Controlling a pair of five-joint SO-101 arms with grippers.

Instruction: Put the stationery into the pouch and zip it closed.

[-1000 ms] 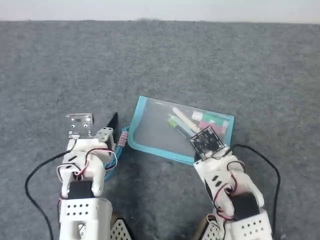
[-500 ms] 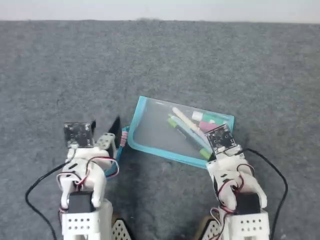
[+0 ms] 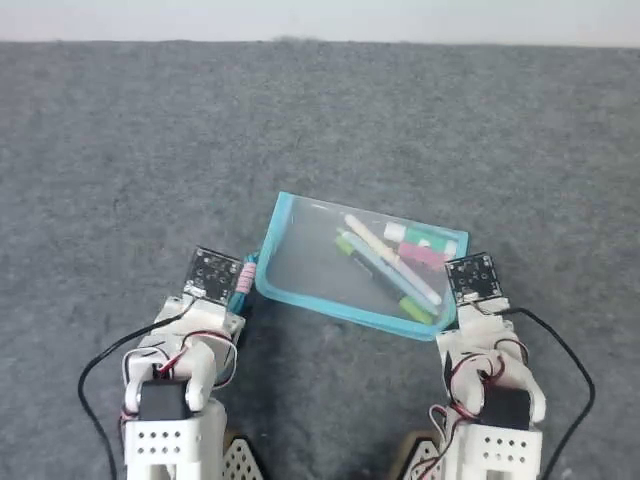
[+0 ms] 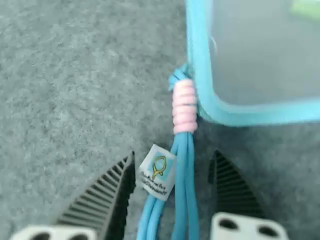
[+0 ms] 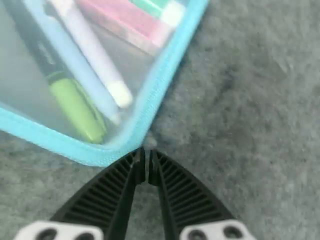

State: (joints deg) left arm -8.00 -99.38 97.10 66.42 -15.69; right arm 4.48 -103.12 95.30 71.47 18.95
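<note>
Translucent teal-edged plastic pouch (image 3: 310,272) holds coloured pens (image 3: 390,268); left gripper (image 4: 173,157) gapes around its blue cord (image 4: 184,200); right gripper (image 5: 146,153) pinched together at its corner.

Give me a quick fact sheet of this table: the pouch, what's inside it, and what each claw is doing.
Pouch: frosted clear plastic pouch with turquoise edging, flat on grey felt mat
Contents: coloured pens and markers, inside the pouch
Strap: blue cord with pink binding, at a pouch corner
Left gripper: open, fingers either side of the cord
Right gripper: shut, tips at another pouch corner
</note>
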